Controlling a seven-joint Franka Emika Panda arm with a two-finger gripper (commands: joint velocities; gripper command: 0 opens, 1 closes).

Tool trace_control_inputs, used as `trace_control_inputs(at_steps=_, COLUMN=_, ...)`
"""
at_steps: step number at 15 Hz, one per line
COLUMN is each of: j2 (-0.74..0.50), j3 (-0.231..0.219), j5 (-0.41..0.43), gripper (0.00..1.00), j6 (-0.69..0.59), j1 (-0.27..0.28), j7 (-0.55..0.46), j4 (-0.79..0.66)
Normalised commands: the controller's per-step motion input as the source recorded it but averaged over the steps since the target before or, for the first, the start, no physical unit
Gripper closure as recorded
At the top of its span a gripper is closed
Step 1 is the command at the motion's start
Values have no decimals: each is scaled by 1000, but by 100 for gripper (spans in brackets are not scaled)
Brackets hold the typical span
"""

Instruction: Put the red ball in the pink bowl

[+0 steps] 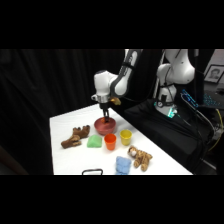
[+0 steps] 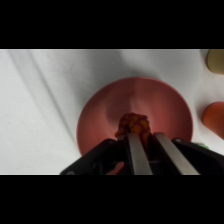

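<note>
The pink bowl [image 1: 99, 127] stands near the middle of the white table, and in the wrist view the pink bowl [image 2: 100, 120] fills the centre. My gripper [image 1: 106, 119] reaches straight down into it from above. The red ball [image 2: 133, 123] sits at the tips of my gripper [image 2: 145, 135], low over the bowl's floor, and the two fingers [image 2: 136, 155] are closed against it. From the side, the gripper and the bowl's rim partly hide the ball.
An orange cup [image 1: 110, 142] and a yellow cup [image 1: 125, 136] stand just in front of the bowl. A green block [image 1: 94, 141], two brown plush toys [image 1: 76, 136] [image 1: 140, 158] and a blue cloth [image 1: 123, 164] lie around them. A dark object [image 1: 92, 172] sits at the front edge.
</note>
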Motion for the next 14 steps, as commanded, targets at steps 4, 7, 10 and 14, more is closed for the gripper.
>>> trace_control_inputs(at_steps=4, j2=3, j3=40, j5=0, gripper=27, j6=55, j1=-50, j7=-42, j4=55)
trace_control_inputs(at_steps=7, j2=-134, j3=-10, j5=-81, gripper=4, j6=-115, j1=-20, j7=29, j4=73)
trace_control_inputs(at_steps=10, j2=-309, j3=-14, j5=-95, gripper=0, j6=-350, j1=-5, j7=51, j4=44)
trace_control_inputs(at_steps=14, j2=-406, j3=-23, j5=-125, gripper=0, j6=-496, j1=17, j7=75, j4=51)
